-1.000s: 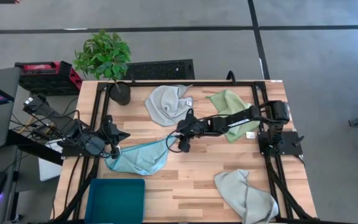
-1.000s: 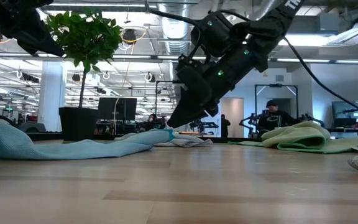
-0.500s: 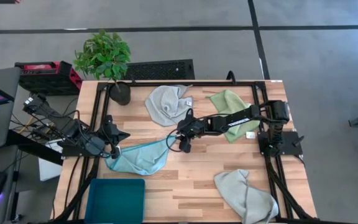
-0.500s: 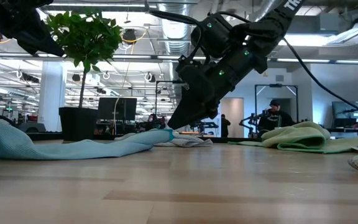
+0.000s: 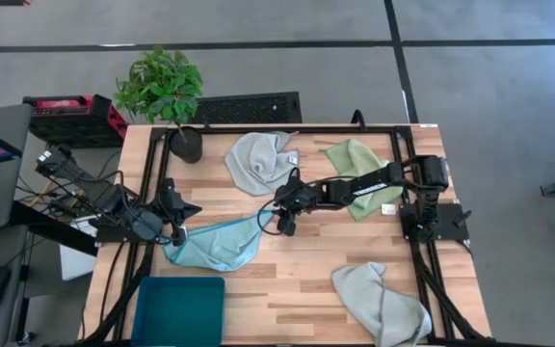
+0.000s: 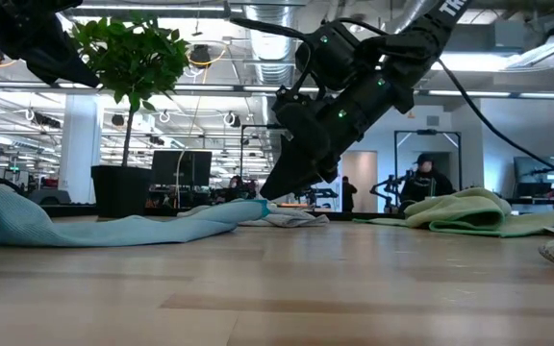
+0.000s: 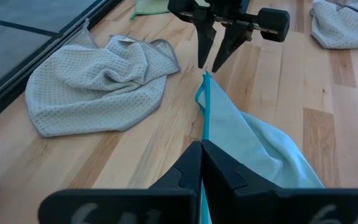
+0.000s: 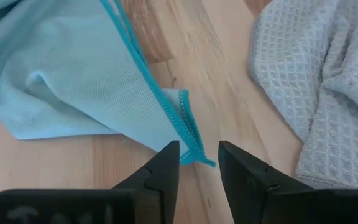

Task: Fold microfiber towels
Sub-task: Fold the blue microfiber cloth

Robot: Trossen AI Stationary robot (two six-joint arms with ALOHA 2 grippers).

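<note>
The light blue towel (image 5: 218, 243) lies crumpled on the table's left middle, its teal-hemmed right corner (image 8: 191, 149) flat on the wood. My left gripper (image 5: 179, 231) is shut, above the towel's left end. My right gripper (image 5: 265, 220) is open, pointing down, with one finger on each side of that right corner (image 7: 205, 76), just above the table (image 6: 265, 195). I cannot tell whether its fingers touch the cloth. A pale grey towel with a white tag (image 5: 258, 159), a light green towel (image 5: 355, 164) and a second pale grey towel (image 5: 379, 299) lie crumpled and untouched. My left gripper's two fingers are shut, over the blue towel's left end. The fingers come in high from the table's left side, along the edge. Whether they hold one layer, several or none, I cannot tell. The cloth runs from its left end toward the right corner and rests on the table.
A teal bin (image 5: 179, 308) stands at the near left edge, close to the blue towel. A potted plant (image 5: 183, 140) stands at the far left. Bare wood lies between the blue towel and the near grey towel. People stand in the room beyond the table (image 6: 421, 178).
</note>
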